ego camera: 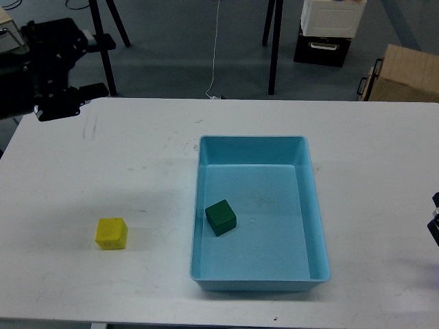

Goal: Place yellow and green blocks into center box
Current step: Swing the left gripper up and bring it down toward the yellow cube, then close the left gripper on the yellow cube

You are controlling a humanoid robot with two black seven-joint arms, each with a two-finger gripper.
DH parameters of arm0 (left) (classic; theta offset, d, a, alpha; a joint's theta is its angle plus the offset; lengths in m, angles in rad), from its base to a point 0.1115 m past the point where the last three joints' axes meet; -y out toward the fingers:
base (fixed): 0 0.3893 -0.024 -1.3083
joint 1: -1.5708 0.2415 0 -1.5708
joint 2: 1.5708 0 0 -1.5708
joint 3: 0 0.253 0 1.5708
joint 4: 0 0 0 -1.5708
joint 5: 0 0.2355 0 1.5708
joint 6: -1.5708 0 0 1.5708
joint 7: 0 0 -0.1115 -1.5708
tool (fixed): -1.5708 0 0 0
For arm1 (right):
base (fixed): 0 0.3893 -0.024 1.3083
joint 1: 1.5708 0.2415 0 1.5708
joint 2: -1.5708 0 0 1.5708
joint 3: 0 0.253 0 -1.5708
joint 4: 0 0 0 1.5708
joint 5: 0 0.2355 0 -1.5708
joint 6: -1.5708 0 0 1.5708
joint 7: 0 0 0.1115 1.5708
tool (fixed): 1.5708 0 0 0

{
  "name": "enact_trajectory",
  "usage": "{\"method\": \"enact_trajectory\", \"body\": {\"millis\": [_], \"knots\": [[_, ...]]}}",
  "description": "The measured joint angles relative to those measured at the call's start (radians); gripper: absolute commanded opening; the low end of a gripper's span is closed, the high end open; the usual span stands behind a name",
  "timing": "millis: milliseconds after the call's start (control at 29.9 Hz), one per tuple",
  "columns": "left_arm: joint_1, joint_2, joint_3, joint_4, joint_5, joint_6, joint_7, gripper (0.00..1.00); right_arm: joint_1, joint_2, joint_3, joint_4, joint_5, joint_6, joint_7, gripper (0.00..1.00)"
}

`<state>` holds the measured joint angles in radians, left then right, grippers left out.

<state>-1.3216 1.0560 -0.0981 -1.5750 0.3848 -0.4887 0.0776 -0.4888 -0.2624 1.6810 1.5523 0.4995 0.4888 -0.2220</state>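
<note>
The yellow block (111,234) lies on the white table (137,157) at the front left. The green block (221,217) lies inside the light blue box (319,226), near its left wall. My left gripper (100,66) is raised at the far left corner of the table, well away from the yellow block. Its two fingers point right with a gap between them and hold nothing. Only a small dark part of my right arm (435,219) shows at the right edge. Its fingers cannot be made out.
Black stand legs (273,48) rise from the floor beyond the table's far edge. A wooden cabinet (405,74) and a white container on a black case (328,31) stand at the back right. A thin cable (215,55) runs down the floor.
</note>
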Motion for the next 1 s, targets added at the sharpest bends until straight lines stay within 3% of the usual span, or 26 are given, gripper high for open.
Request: {"method": "enact_trajectory", "body": {"millis": [234,367,468,601,802,1002], "knots": [[-0.582,-0.22,0.656,0.021,0.065,0.0,0.023,1.0,0.004,0.003,-0.004,-0.001,-0.003,0.0,-0.003,1.0],[-0.728,-0.424,0.966,0.013,0.15,0.0,0.026,1.0,0.001,0.003,-0.003,-0.001,-0.003,0.0,-0.004,1.0],[-0.72,-0.499,1.086,0.008,0.236,0.0,0.027,1.0,-0.007,-0.001,0.007,0.0,-0.002,0.0,-0.004,1.0],[-0.647,-0.512,1.123,0.003,0.273,0.0,0.026,1.0,-0.014,-0.003,0.014,0.0,-0.001,0.0,-0.004,1.0],[-0.506,-0.509,1.104,0.026,0.273,0.0,0.011,1.0,-0.013,0.0,0.007,-0.004,-0.002,0.0,-0.004,1.0],[-0.354,-0.508,1.016,0.145,0.271,0.0,0.009,1.0,-0.01,0.0,0.005,-0.006,-0.004,0.0,-0.004,1.0]]}}
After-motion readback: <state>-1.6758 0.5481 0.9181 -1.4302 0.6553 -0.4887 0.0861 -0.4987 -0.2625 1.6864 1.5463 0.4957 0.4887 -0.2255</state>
